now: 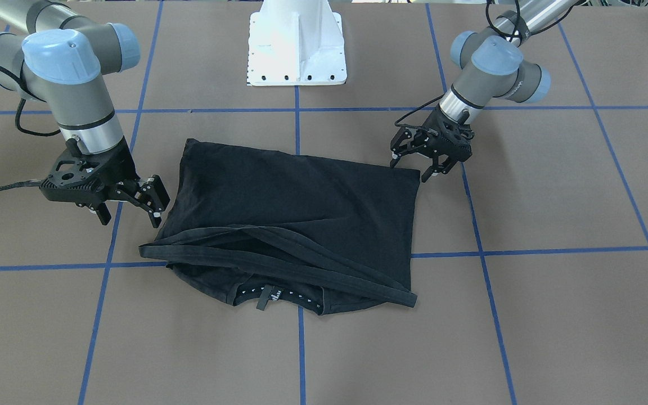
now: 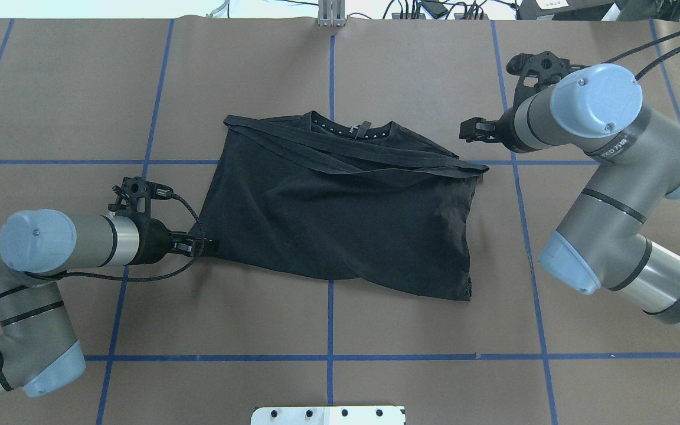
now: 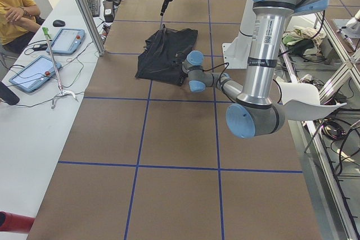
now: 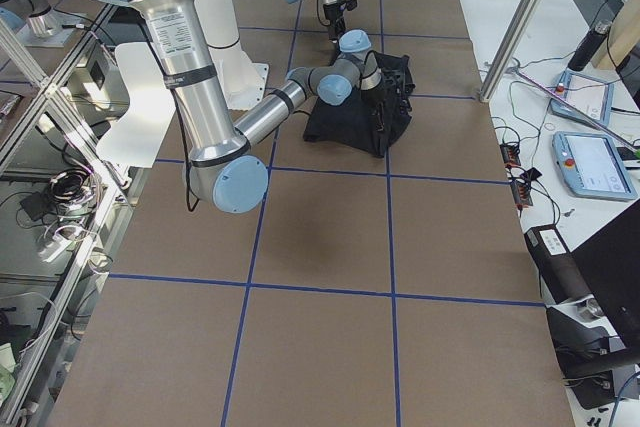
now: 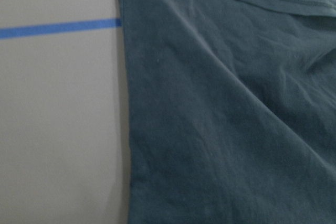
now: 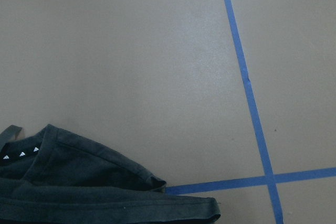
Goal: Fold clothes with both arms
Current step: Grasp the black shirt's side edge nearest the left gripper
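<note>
While the black T-shirt (image 1: pixel 296 197) lay folded over in the middle of the table (image 1: pixel 554 197), both of my grippers stood at its two ends with nothing pinched in them. My left gripper (image 1: pixel 409 171) had its fingers spread and was low at the shirt's corner on the side near my base; whether a finger touched the cloth I could not tell. My right gripper (image 1: pixel 130 221) was also spread wide, just beside the opposite edge of the shirt and apart from it. The shirt showed mostly plain black cloth. Its collar (image 1: pixel 279 295) was on the side far from my base, and a long hemmed band (image 1: pixel 324 270) crossed diagonally over it. Inside the collar ran a row of small white triangles (image 6: pixel 21 154), and a short dark loop (image 1: pixel 263 298) hung from the middle of it. No word on the shirt could be read. White lettering (image 2: pixel 617 147) sat on a dark band of my right arm, too small for me to read surely. Blue tape lines (image 1: pixel 554 250) divided the brown table into squares, and one line passed under the shirt. The white pedestal (image 1: pixel 297 39) stood between my two arms. At a side desk sat a person (image 3: pixel 14 9) near two tablets (image 3: pixel 66 40). Nothing lay between my grippers and the shirt.
</note>
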Motion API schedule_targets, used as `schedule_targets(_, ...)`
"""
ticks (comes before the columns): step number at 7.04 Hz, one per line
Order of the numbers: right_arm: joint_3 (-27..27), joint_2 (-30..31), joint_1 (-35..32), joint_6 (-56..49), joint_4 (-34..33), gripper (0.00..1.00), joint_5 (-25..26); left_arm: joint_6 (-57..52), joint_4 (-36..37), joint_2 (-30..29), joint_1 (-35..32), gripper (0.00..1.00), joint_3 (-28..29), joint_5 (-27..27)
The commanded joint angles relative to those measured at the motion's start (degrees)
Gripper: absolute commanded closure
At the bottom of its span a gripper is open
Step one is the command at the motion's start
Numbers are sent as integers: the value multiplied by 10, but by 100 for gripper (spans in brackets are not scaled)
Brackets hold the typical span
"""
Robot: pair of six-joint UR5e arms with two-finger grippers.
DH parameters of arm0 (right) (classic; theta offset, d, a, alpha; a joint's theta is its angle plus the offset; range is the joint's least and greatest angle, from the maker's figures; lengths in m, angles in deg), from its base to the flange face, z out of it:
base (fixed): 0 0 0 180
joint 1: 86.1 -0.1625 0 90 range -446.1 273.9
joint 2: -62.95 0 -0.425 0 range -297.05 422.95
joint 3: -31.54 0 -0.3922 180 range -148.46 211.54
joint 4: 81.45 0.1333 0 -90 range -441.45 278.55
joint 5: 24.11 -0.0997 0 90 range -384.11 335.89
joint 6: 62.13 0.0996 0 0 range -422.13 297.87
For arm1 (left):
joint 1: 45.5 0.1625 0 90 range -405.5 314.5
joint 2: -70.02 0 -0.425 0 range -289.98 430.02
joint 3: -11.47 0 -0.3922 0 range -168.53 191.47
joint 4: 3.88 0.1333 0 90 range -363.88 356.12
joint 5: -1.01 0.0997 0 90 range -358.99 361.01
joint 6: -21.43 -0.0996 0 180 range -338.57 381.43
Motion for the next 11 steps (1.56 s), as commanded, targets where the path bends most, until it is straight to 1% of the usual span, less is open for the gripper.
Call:
schedule_targets(1,0,0,0,1,0,0,0,4,1,0,3,25,3,1)
schedule_targets(2,-1,0,0,1,0,0,0,4,1,0,3,26,3,1)
schedule_targets(4,-1,0,0,1,0,0,0,9,2,-1,3,61,3,1)
schedule_targets(5,0,0,0,-1,0,0,0,10,2,-2,4,68,3,1)
schedule_targets(6,0,1,0,-1,0,0,0,10,2,-4,5,85,3,2)
schedule_targets(7,1,2,0,-2,0,0,-1,10,2,-4,5,100,3,11)
schedule_targets(8,1,2,0,-2,0,0,-1,9,2,-4,4,100,3,23)
schedule_targets(10,1,1,0,-2,0,0,-1,-24,4,0,0,100,3,22)
schedule_targets(11,2,1,1,-2,0,0,-1,-76,9,-2,-32,100,7,21)
